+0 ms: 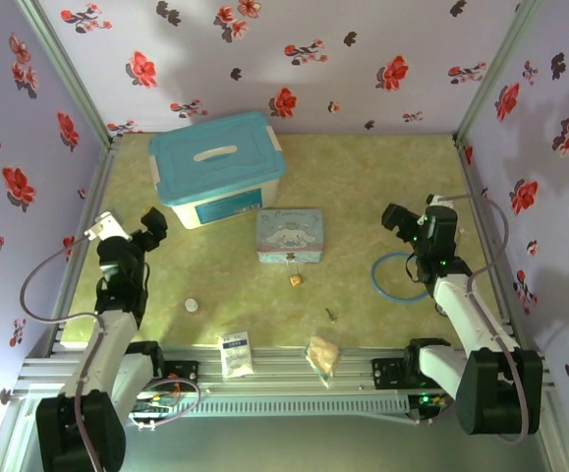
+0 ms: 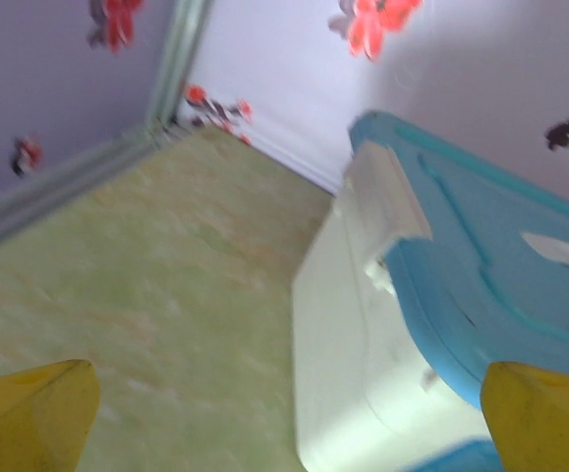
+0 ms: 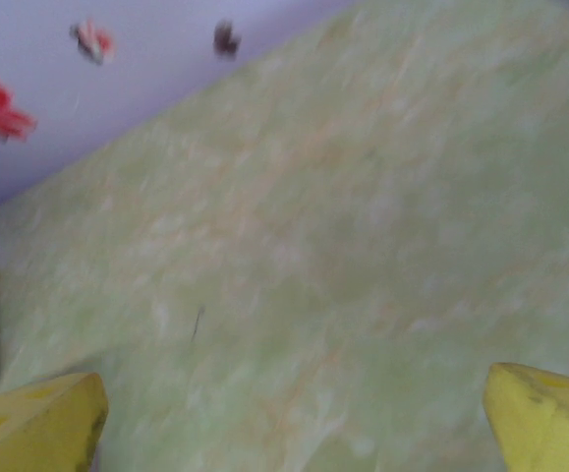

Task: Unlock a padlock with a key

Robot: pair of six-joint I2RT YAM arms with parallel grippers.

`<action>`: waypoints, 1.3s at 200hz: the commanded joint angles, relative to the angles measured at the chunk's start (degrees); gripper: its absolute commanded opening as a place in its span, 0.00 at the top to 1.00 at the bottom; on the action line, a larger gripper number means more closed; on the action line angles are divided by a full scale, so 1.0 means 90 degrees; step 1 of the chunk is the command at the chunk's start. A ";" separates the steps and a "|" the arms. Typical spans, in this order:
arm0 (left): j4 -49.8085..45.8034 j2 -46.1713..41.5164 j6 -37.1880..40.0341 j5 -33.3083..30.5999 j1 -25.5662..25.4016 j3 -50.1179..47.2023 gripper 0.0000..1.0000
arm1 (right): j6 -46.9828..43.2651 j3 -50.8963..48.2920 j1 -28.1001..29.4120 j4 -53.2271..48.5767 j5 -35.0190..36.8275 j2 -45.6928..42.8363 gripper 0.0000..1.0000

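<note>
1. The tiny brass-yellow padlock (image 1: 296,279) with a thin silver shackle lies on the green table (image 1: 363,177), just in front of the pale blue cartoon tin (image 1: 289,236).
2. The slim dark metal key (image 1: 331,316) lies near the padlock, apart from it and closer to the arms.
3. The left gripper (image 2: 284,423) spreads its yellow fingers (image 2: 28,413) wide, holding nothing, beside the white storage box with a turquoise lid (image 2: 363,334).
4. The right gripper (image 3: 294,423) is also wide apart and empty, over bare table.

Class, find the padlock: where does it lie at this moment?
In the top external view the padlock lies centrally, just in front of the cartoon tin. The key is closer to the near edge, to its right.
</note>
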 commanded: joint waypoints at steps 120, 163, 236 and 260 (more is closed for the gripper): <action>-0.3325 -0.0653 -0.1248 0.1542 -0.3864 0.1067 0.00 | 0.0939 -0.0172 0.4306 -0.3209 0.0599 -0.0542 0.21; -0.2482 0.0059 -0.1786 0.1304 -0.5075 0.0951 0.00 | 0.1090 -0.0212 0.5047 -0.3134 0.0537 -0.0244 0.34; -0.1691 0.1128 -0.2117 0.0738 -0.6047 0.0945 0.00 | 0.1522 -0.0316 0.5933 -0.3074 0.0920 0.0538 0.47; -0.1635 0.1380 -0.2154 0.0699 -0.6144 0.1015 0.00 | 0.1614 -0.0340 0.6144 -0.2947 0.0987 0.0749 0.49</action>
